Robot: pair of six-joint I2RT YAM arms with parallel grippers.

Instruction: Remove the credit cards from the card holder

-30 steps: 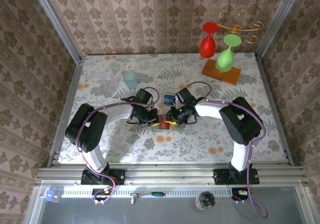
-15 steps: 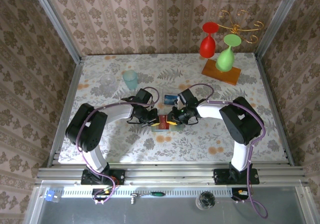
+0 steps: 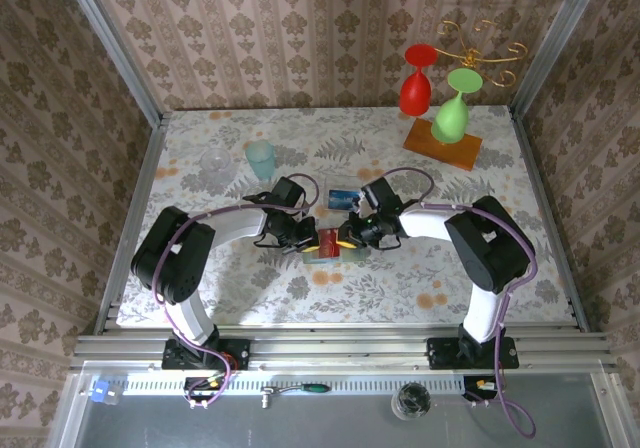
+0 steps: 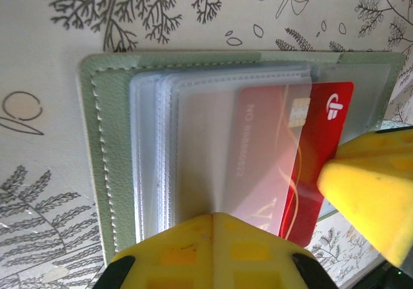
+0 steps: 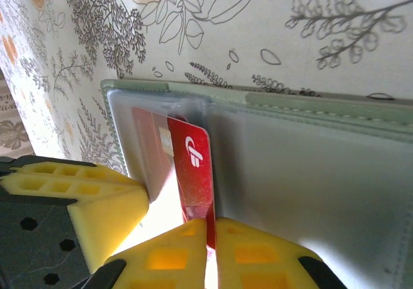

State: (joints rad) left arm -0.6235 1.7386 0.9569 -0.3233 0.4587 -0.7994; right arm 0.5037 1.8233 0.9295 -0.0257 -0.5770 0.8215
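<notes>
The card holder [image 4: 103,140] lies opened flat on the floral tabletop [image 4: 51,18]. It is a grey-green stitched panel carrying a stack of clear plastic sleeves [image 4: 155,153]. One red card [image 4: 326,140], printed with a white logo and a chip, sits partway out of a sleeve, half under the frosted plastic and half bare. Its free end is pinched between the yellow pads of the right pincer [image 5: 210,237].

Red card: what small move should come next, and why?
Probably pull the red card straight out of its clear sleeve: the right pincer is shut on its edge, it is only partly out, and the left pincer rests on the card holder.
</notes>
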